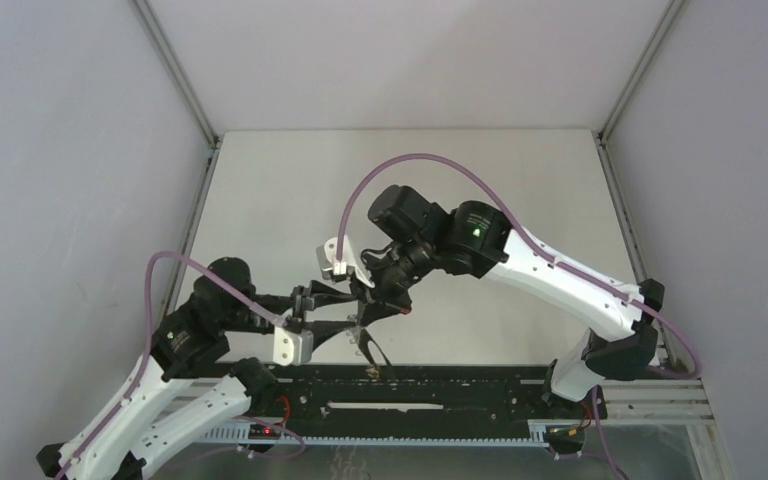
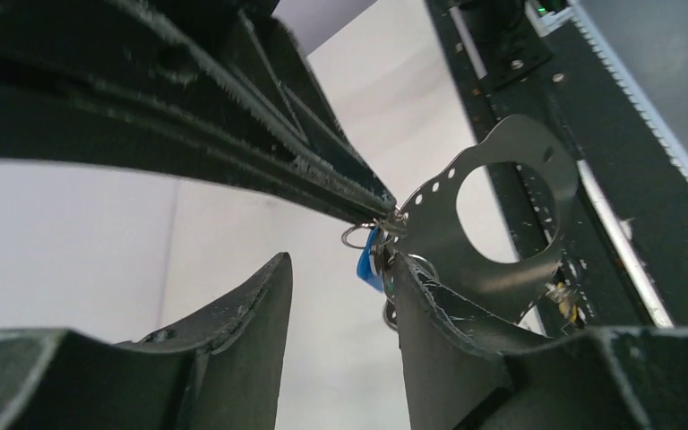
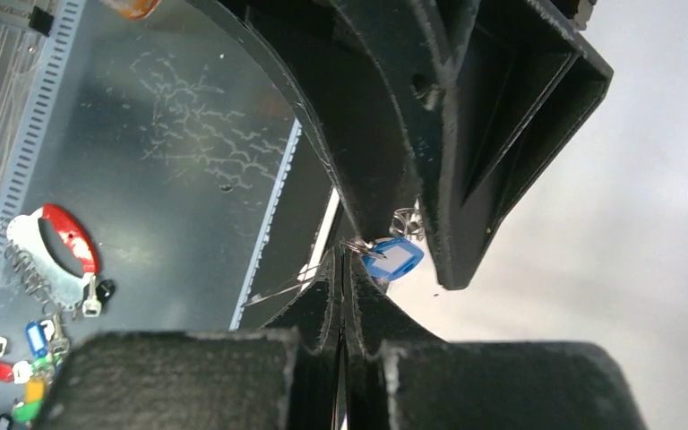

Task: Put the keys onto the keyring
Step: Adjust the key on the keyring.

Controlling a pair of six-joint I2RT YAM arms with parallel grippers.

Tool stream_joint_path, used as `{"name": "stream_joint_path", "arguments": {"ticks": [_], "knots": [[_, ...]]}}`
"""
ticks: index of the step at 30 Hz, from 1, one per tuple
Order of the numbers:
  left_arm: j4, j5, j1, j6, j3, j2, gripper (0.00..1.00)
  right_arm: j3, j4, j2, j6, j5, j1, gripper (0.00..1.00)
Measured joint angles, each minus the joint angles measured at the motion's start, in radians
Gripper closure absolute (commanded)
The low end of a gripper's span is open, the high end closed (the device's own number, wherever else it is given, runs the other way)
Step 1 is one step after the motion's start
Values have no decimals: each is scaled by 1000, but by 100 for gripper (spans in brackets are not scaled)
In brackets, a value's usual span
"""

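1. Both arms meet in mid-air above the counter [image 1: 520,170]. The right arm [image 1: 560,275] comes in from behind and the left arm [image 1: 210,330] from the side, nearly nose to nose.
2. The keyring [image 2: 563,206] is pinched at its edge by the right jaws, which are squeezed tight. The hoop hangs away beyond those tips.
3. The left jaws are partly open and gripping nothing, far as I can tell.
4. The blue key [image 3: 394,258] dangles just under the right jaws' tips. It's inside the left jaws' gap, hugging one finger [image 2: 448,331]. Its long axis seems to run along the left fingers with the flat faces towards them, so I reckon the left arm is the one placed to grab it.
5. A small wire loop [image 2: 356,236] sits right at the right tips, beside the tag.
6. I can't pick out the yellow key for sure.
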Motion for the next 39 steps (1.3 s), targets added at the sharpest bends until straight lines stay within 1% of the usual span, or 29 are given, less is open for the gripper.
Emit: {"name": "stream_joint_path", "arguments": {"ticks": [3, 5, 9, 12, 19, 26, 28, 31, 32, 35, 37, 39], "knots": [[-37, 64, 0, 37, 4, 15, 52, 12, -34, 26, -5, -10, 5, 100], [-55, 94, 0, 49, 4, 18, 56, 17, -48, 33, -7, -14, 5, 100], [-71, 132, 0, 62, 4, 20, 72, 40, -60, 42, -8, -17, 5, 100], [-73, 145, 0, 72, 4, 23, 79, 53, -65, 46, -8, -18, 5, 100], [-72, 132, 0, 101, 3, 6, 86, 45, -58, 45, -3, -11, -9, 100], [-63, 94, 0, 143, -15, -61, 88, -67, 26, -19, 40, 21, -45, 100], [-60, 79, 0, 150, -21, -69, 86, -101, 60, -47, 55, 29, -52, 100], [-33, 49, 0, 156, -32, -77, 59, -129, 90, -80, 71, 28, -58, 100], [-24, 42, 0, 157, -35, -78, 53, -130, 96, -86, 74, 28, -58, 100], [6, 28, 0, 150, -36, -79, 46, -130, 111, -91, 79, 21, -55, 100], [34, 20, 0, 147, -36, -77, 46, -130, 115, -90, 80, 17, -50, 100], [56, 18, 0, 147, -36, -70, 48, -130, 115, -90, 80, 7, -46, 100]]}}
